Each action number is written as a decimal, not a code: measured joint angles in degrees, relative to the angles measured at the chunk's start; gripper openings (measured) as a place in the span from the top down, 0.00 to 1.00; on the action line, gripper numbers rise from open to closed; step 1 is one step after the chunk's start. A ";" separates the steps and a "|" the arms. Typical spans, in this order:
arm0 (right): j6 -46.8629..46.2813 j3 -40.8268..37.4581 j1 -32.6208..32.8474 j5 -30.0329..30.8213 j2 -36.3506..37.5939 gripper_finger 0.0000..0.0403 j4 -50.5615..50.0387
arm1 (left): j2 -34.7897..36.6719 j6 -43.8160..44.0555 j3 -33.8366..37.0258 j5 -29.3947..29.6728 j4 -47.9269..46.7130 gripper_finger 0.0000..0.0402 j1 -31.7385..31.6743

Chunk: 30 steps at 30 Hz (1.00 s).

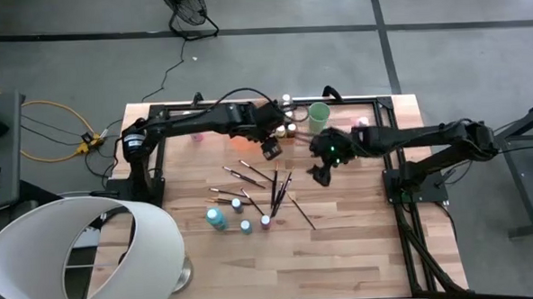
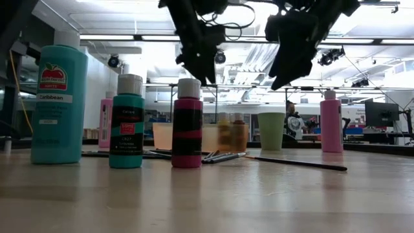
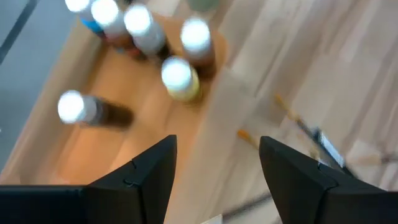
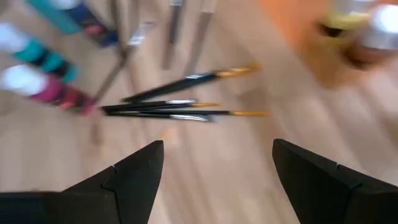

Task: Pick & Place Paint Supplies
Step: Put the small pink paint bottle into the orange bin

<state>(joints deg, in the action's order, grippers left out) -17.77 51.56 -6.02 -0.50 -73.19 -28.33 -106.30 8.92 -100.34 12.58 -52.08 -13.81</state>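
Bottles and paintbrushes blur in wrist views.

Open right end effector, dark paintbrushes on wooden table, blurred bottles

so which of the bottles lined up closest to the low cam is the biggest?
The light teal bottle with the apple label, at the far left of that row. It stands taller and wider than the dark teal bottle and magenta bottle beside it.
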 joint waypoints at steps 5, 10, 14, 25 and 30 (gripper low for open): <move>-0.03 -6.26 6.92 1.43 -0.02 0.27 13.15 | 1.25 -1.20 -0.01 0.08 -2.20 0.45 2.33; 3.98 -9.72 13.08 8.00 -0.27 0.27 22.37 | 2.50 -1.18 1.48 -0.15 -0.99 0.45 5.32; 5.08 -10.29 16.23 9.40 -2.21 0.27 25.22 | 4.97 -0.20 7.61 -1.46 1.85 0.45 8.17; 1.43 -10.33 23.18 10.20 -19.64 0.27 46.75 | 21.13 6.97 27.46 0.32 10.38 0.45 16.01; 1.08 -9.56 25.75 15.14 -28.27 0.27 58.45 | 27.25 9.63 32.23 3.71 9.61 0.45 18.16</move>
<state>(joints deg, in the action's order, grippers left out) -16.69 42.00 19.73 14.64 -101.46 30.12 -79.04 18.55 -68.11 16.29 -42.47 4.36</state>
